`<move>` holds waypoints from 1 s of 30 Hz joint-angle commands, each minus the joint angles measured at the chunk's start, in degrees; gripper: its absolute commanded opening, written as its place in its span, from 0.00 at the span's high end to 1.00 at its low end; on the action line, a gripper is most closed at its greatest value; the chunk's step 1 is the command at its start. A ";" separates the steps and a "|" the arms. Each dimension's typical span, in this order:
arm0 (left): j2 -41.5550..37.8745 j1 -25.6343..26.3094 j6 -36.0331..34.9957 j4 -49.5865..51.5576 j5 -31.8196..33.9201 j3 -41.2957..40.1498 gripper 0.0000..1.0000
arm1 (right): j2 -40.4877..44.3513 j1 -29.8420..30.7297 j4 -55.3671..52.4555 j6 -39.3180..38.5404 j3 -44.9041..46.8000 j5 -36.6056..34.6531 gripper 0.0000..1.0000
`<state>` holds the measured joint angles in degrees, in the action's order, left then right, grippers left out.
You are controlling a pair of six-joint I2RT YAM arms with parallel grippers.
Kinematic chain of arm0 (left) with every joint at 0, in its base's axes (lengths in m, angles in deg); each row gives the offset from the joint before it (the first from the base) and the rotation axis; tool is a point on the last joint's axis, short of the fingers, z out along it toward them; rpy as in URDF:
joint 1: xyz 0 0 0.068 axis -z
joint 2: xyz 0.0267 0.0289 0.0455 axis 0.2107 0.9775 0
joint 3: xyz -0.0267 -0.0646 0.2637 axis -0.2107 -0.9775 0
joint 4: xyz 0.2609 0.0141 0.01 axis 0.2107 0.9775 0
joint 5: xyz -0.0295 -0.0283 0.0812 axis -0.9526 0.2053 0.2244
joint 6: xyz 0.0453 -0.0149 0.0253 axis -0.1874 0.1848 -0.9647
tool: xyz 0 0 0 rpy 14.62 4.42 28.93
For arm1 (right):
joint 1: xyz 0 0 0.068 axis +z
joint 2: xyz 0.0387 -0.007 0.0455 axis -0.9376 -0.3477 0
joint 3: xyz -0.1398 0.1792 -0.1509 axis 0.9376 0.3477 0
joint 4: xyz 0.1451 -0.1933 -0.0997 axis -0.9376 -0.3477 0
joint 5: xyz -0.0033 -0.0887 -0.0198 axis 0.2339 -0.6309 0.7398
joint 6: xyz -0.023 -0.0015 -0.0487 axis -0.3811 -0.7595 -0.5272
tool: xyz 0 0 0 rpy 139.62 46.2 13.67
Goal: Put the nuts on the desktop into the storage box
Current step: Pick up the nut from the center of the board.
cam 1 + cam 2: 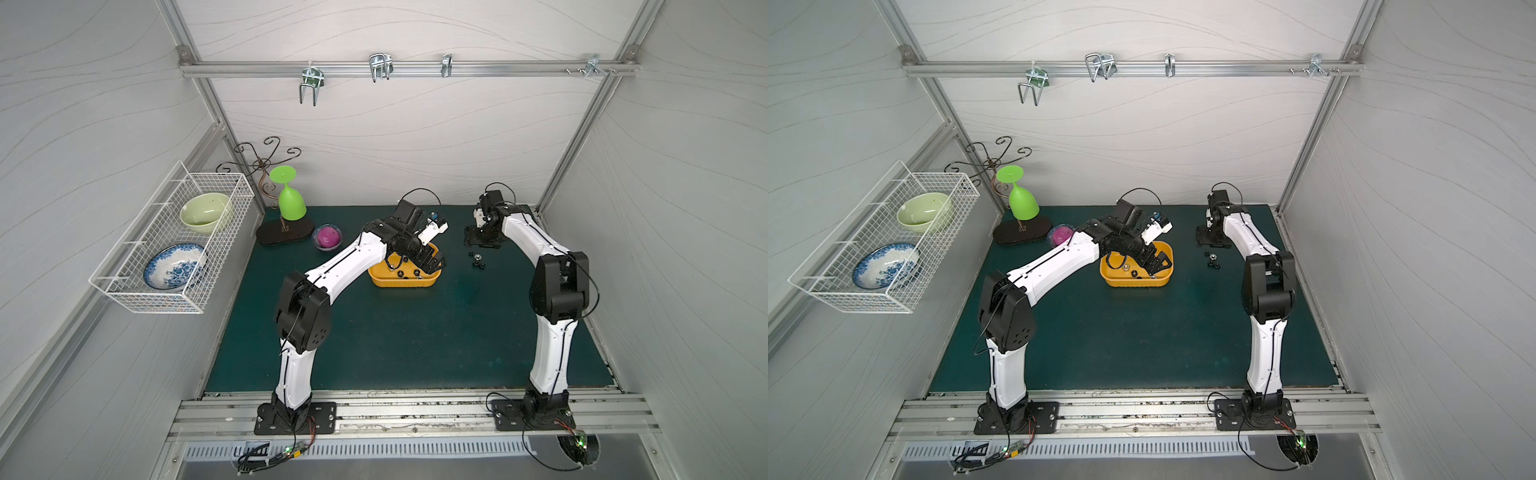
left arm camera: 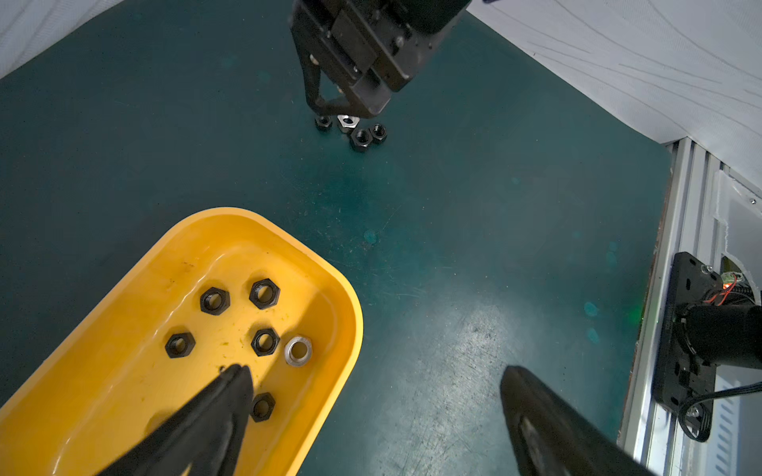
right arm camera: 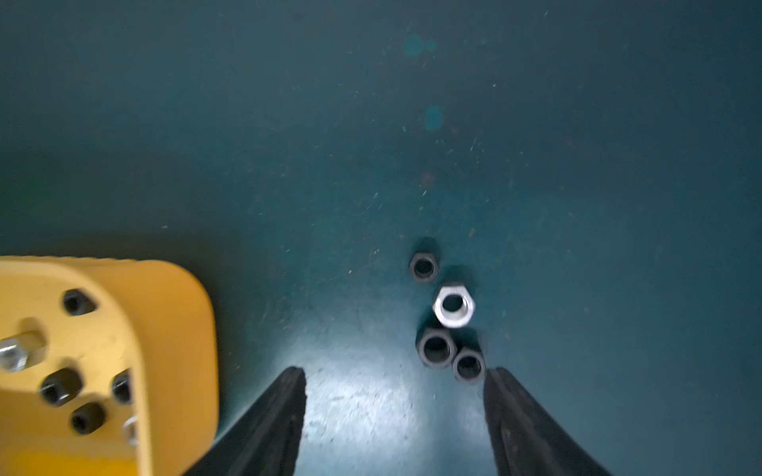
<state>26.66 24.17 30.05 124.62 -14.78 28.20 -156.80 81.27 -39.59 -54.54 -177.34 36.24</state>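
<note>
Four nuts (image 3: 437, 348) loose on the tabletop (image 1: 415, 340), bunched tight: three black and one silver (image 3: 452, 307), the nearer ones touching. At least six more down in the storage box (image 2: 123, 362), five black and one silver in the left wrist view, part of the floor hidden behind a finger. Low over the bunch, the right gripper (image 3: 396, 371), jaws apart and empty, with the closest black nut (image 3: 469, 364) just inside one finger (image 3: 515, 412) rather than centred in the gap. Over the box, the left gripper (image 2: 373, 371), spread wide and empty as well, one finger (image 2: 214, 420) above the yellow floor, its partner outside the rim over bare tabletop. Likely trouble from here: pinching that off-centre nut by a corner and flicking it away; shoving its touching neighbour and scattering the bunch; lifting two together and shedding one short of the box. Equally possible: landing a fingertip on top of a nut instead of beside it, pressing down with no grip gained. Further out, a crowded drop zone: with the left gripper hanging over the box, any carry from the right side open to a knock between arms, or to a nudge of the probably light box and a spill of the nuts inside. Off at the far left, wire basket (image 1: 226, 249) and green glass (image 1: 291, 203) well apart, no hazard.
</note>
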 commanded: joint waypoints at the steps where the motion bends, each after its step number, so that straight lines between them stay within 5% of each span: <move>1: 0.53 0.12 -0.32 -1.41 0.12 2.35 0.02 | -3.83 -0.76 -0.99 -2.19 -2.88 -1.03 0.33; 15: -0.75 0.13 -1.50 -0.87 0.93 -0.43 0.02 | -15.16 -1.42 -3.76 -3.49 -9.86 -0.38 0.44; 30: -1.56 0.09 -4.06 -0.02 1.97 -0.19 0.02 | -14.06 -1.27 -3.76 -4.16 -7.94 -2.05 0.65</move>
<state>26.68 24.17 27.23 124.75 -13.25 27.44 -170.88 80.14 -41.37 -58.30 -186.15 34.43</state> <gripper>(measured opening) 0.983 0.349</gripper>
